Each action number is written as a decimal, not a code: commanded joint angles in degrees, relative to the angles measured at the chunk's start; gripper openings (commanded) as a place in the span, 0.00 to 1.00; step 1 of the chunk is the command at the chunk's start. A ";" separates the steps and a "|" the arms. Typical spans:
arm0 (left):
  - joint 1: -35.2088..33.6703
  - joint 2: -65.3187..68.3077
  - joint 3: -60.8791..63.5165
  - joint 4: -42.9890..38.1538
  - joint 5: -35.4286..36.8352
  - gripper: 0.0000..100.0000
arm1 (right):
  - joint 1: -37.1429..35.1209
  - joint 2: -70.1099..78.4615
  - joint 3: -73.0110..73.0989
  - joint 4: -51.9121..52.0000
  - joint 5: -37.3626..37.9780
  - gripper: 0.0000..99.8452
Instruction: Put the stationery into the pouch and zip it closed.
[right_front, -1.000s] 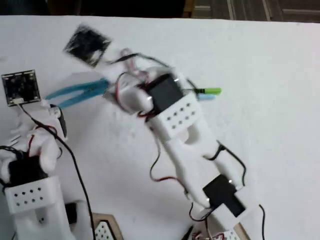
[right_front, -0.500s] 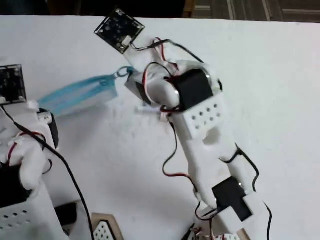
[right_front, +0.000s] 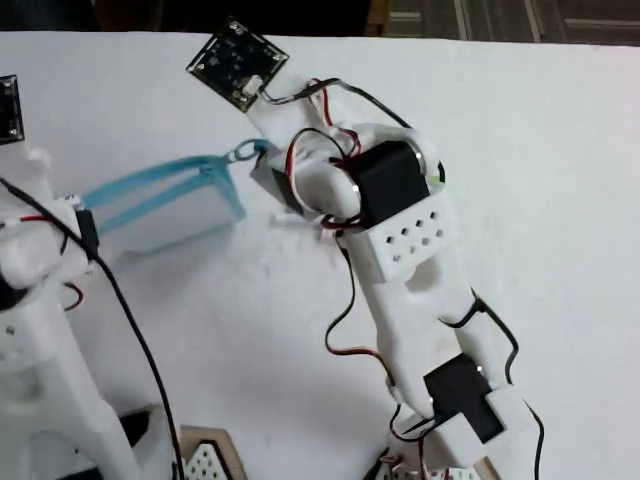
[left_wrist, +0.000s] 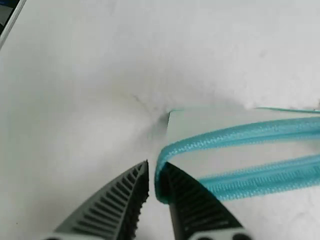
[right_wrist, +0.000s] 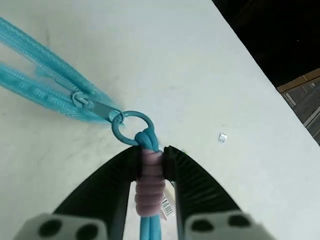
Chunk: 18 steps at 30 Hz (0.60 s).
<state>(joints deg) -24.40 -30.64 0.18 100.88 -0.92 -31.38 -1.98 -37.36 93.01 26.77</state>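
Observation:
The clear pouch (right_front: 175, 218) with a blue zipper (right_front: 150, 188) lies left of centre on the white table. My left gripper (right_front: 88, 222) is at the pouch's left end, and its fingers are slightly open around the zipper tape's end loop (left_wrist: 160, 172). My right gripper (right_front: 258, 158) is at the pouch's other end, shut on the pink and blue cord (right_wrist: 149, 177) tied to the ring (right_wrist: 131, 127) of the zipper pull (right_wrist: 82, 99). The zipper's two sides stand apart along most of its length. A green sliver of a pen (right_front: 437, 178) peeks out from under the right arm.
A tiny white scrap (right_wrist: 223, 137) lies on the table beyond the right gripper. A wooden base plate (right_front: 205, 455) sits at the front edge between the arms. The table's far edge (right_front: 450, 38) meets a dark floor.
The right arm swung right and took up the pull cord, covering the green pen. The left arm moved toward the far left, and the pouch's mouth now gapes wider.

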 joint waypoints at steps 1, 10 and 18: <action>-1.80 3.65 0.53 1.05 5.01 0.24 | 0.57 -1.98 -2.29 -0.04 0.09 0.02; -1.36 4.09 0.79 0.00 7.30 0.28 | 0.57 -1.98 -2.29 0.22 0.09 0.02; -1.45 4.09 6.07 -6.68 7.12 0.10 | -2.24 -1.98 -2.29 0.22 0.09 0.02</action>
<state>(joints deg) -25.63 -26.42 5.45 96.40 5.93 -33.14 -1.98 -37.36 93.10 26.77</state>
